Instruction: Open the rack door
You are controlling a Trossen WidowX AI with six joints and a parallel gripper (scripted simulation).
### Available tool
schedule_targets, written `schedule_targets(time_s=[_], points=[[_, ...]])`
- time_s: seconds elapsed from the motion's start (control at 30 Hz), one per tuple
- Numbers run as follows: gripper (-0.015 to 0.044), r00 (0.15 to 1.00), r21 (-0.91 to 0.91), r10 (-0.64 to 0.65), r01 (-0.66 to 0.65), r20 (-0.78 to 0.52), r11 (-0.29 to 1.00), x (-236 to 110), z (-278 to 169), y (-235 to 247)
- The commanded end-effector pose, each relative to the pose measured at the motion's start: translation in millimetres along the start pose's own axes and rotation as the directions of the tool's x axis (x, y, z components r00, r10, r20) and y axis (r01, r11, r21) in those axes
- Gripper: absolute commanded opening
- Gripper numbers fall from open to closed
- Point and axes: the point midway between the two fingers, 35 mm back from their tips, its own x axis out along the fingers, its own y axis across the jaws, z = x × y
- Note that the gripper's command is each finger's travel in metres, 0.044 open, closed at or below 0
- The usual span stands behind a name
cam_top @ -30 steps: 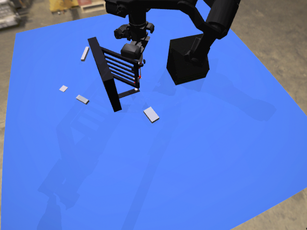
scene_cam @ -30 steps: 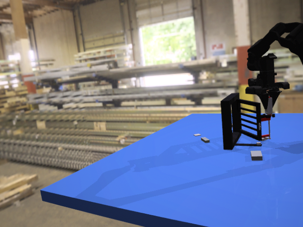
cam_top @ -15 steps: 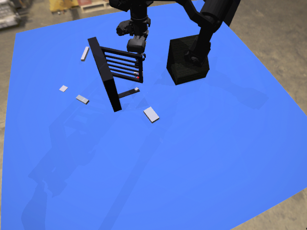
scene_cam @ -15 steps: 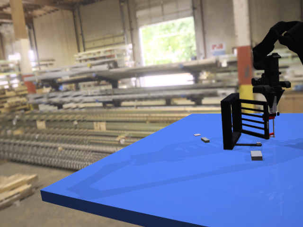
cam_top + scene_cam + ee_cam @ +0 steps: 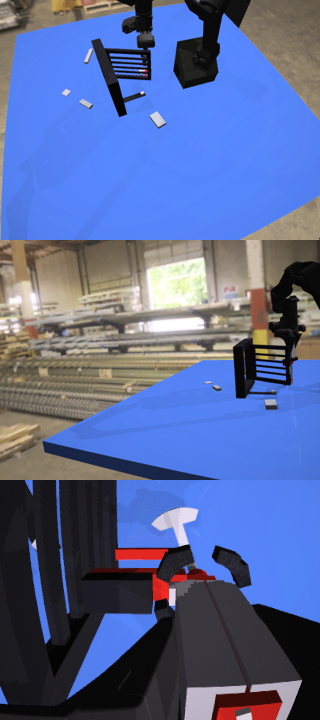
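Note:
The black rack frame (image 5: 105, 64) (image 5: 239, 371) stands upright. Its barred door (image 5: 149, 64) (image 5: 287, 369) (image 5: 86, 540) is swung out, roughly square to the frame. The upright handle (image 5: 293, 351) (image 5: 220, 630), grey and white with red parts, is at the door's free edge; bars partly hide it in the top view. My gripper (image 5: 293, 356) (image 5: 211, 623) points down and is shut on the handle. In the wrist view a white T-shaped end shows beyond the handle; its exact turn angle is hard to tell.
A low black bar (image 5: 133, 97) (image 5: 261, 392) with a small white block juts from the frame's base. A larger white block (image 5: 157, 119) (image 5: 270, 403) lies nearby. Several small pale pieces lie behind the frame. A dark box (image 5: 199, 81) stands right of the door, under the arm.

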Motion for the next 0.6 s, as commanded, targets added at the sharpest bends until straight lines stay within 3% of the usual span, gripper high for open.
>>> schedule_targets(time_s=[0.0, 0.57], points=[[0.0024, 1.000, -0.089, 0.000, 0.000, -0.002, 0.996, 0.5, 2.9, -12.7], [0.0024, 1.000, -0.364, -0.003, 0.002, 0.000, 0.931, 0.0, 19.2, -54.5]])
